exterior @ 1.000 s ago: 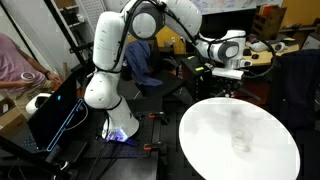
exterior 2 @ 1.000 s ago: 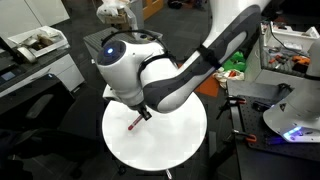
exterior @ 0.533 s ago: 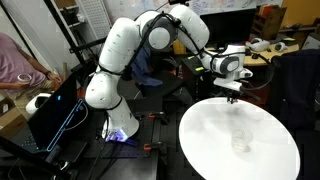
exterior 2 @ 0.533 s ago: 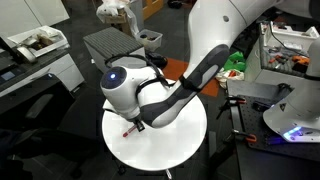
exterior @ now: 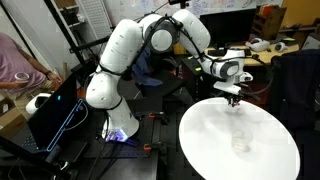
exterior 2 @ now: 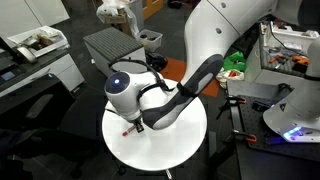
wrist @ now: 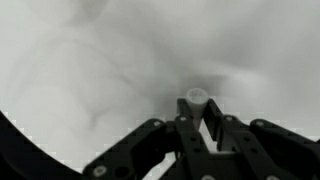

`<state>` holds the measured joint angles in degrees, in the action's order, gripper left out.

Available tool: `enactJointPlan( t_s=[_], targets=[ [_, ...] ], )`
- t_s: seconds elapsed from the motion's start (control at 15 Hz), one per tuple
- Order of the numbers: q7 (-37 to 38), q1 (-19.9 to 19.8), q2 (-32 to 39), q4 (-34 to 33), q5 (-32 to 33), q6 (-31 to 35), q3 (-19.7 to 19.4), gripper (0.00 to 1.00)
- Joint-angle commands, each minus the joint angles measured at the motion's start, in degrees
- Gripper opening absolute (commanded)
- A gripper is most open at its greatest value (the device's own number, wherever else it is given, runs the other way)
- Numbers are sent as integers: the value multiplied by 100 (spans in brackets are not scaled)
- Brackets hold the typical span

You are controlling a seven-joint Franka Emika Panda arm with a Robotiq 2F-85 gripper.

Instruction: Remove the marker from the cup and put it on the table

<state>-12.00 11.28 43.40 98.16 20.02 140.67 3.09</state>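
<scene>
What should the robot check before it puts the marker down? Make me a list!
1. Marker out of the cup: ok, they are apart.
2. Gripper shut on the marker: ok, its fingers flank it in the wrist view.
3. Gripper over the table: ok.
4. Nothing in the way below: ok, the wrist view shows only white tabletop.
5. Marker touching the table: cannot tell.
6. Cup upright: cannot tell, too faint.
</scene>
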Motion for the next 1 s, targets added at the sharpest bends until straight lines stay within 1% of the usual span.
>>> enactJointPlan(
  t_s=[0.0,0.27,0.4,0.47,0.6,0.93],
  targets=[
    [222,123,-52,31,111,89,-119,53],
    [213,112,-80,48,98,94,-110,84],
    [201,97,-110,62,68,58,-90,97],
    [175,67,-160,98,12,26,-46,100],
    [106,-17,-333,211,-161,-98,79,100],
    [-104,-275,-981,682,-593,-135,312,100]
  ],
)
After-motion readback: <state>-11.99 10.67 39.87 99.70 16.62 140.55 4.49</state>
